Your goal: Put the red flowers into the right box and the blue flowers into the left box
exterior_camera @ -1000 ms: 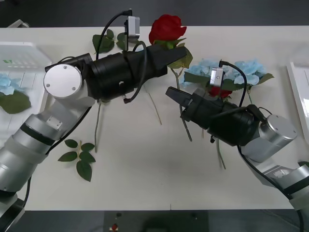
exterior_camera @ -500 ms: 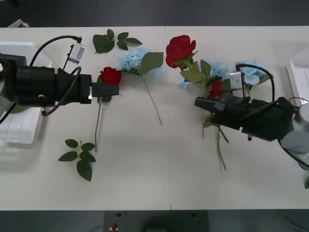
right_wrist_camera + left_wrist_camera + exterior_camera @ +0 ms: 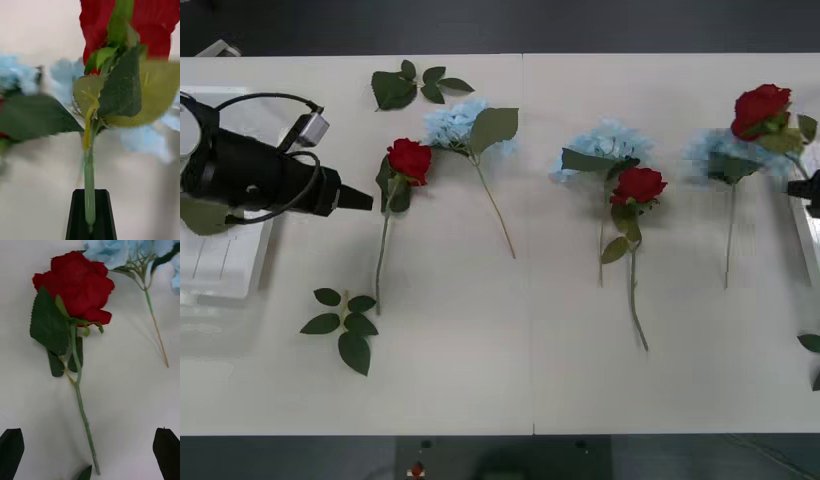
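A red rose [image 3: 127, 33] is held by its thin stem in the closed right gripper [image 3: 90, 215] near the right box [image 3: 802, 215]. It is judged light and floppy. The left gripper [image 3: 90, 450] is spread.

The right end effector [image 3: 812, 195] is cut off by the front view's edge. In the right wrist view, the rose [image 3: 127, 26] runs past the edge, and the blue flowers [image 3: 63, 84] are blurred.

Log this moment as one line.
right gripper: shut on red rose stem, near right box | left gripper: open, empty
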Available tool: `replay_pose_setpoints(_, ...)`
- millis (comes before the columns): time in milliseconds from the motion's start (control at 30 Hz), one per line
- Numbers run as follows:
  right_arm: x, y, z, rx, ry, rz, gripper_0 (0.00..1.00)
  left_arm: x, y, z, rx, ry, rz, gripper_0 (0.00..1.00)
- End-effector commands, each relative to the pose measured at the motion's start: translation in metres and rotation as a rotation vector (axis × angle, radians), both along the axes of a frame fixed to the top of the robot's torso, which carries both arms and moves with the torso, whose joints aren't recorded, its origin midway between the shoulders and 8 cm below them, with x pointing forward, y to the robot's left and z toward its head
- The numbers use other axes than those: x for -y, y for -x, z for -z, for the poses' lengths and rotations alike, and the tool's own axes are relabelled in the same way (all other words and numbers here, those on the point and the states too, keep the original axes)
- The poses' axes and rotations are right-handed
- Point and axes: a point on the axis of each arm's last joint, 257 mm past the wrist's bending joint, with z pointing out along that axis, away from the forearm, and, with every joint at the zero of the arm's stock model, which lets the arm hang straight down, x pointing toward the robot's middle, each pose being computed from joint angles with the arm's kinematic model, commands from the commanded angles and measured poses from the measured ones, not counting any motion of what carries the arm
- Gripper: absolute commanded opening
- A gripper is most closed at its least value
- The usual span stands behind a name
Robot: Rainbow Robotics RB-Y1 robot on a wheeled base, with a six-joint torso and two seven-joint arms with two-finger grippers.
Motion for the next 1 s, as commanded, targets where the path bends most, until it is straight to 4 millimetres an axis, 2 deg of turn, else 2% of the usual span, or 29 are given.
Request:
replay_pose_setpoints(33, 0.083, 0.003, -0.029, -0.007, 0.143, 0.127, 0.0, 0.027, -0.031, -0.019, 0.024, -0.031, -0.085, 1.0)
replay_pose_setpoints(67, 0.092, 0.005, -0.029, -0.014, 0.157, 0.139, 0.0, 0.028, -0.034, -0.018, 0.024, -0.04, -0.1, 1.0)
replay_pose_setpoints(133, 0.123, 0.013, -0.032, -0.033, 0.207, 0.191, 0.0, 0.034, -0.046, -0.016, 0.038, -0.068, -0.155, 1.0)
replay_pose_setpoints(233, 0.146, 0.016, -0.033, -0.035, 0.246, 0.231, 0.0, 0.04, -0.056, -0.008, 0.049, -0.106, -0.207, 1.0)
replay_pose_setpoints(400, 0.166, 0.01, -0.021, -0.019, 0.256, 0.296, 0.0, 0.044, -0.061, 0.005, 0.07, -0.184, -0.229, 1.0)
replay_pose_setpoints(467, 0.176, 0.006, -0.006, -0.013, 0.295, 0.324, 0.0, 0.044, -0.061, 0.015, 0.074, -0.229, -0.23, 1.0)
replay_pose_setpoints(667, 0.19, -0.008, 0.027, 0.013, 0.381, 0.38, 0.0, 0.048, -0.062, 0.045, 0.068, -0.271, -0.243, 1.0)
replay_pose_setpoints(800, 0.195, -0.012, 0.039, 0.012, 0.434, 0.391, 0.0, 0.047, -0.066, 0.06, 0.073, -0.272, -0.253, 0.99)
replay_pose_setpoints(867, 0.203, -0.009, 0.041, 0.002, 0.485, 0.384, 0.32, 0.045, -0.067, 0.065, 0.078, -0.281, -0.254, 0.87)
replay_pose_setpoints(900, 0.204, -0.008, 0.041, 0.0, 0.498, 0.38, 0.41, 0.045, -0.066, 0.067, 0.076, -0.285, -0.253, 0.83)
replay_pose_setpoints(933, 0.206, -0.008, 0.041, -0.002, 0.523, 0.369, 0.57, 0.044, -0.066, 0.067, 0.077, -0.29, -0.252, 0.67)
replay_pose_setpoints(967, 0.208, -0.006, 0.042, -0.007, 0.543, 0.361, 0.71, 0.044, -0.066, 0.068, 0.076, -0.291, -0.253, 0.43)
replay_pose_setpoints(1000, 0.208, -0.006, 0.042, -0.01, 0.552, 0.356, 0.75, 0.043, -0.066, 0.068, 0.077, -0.293, -0.252, 0.3)
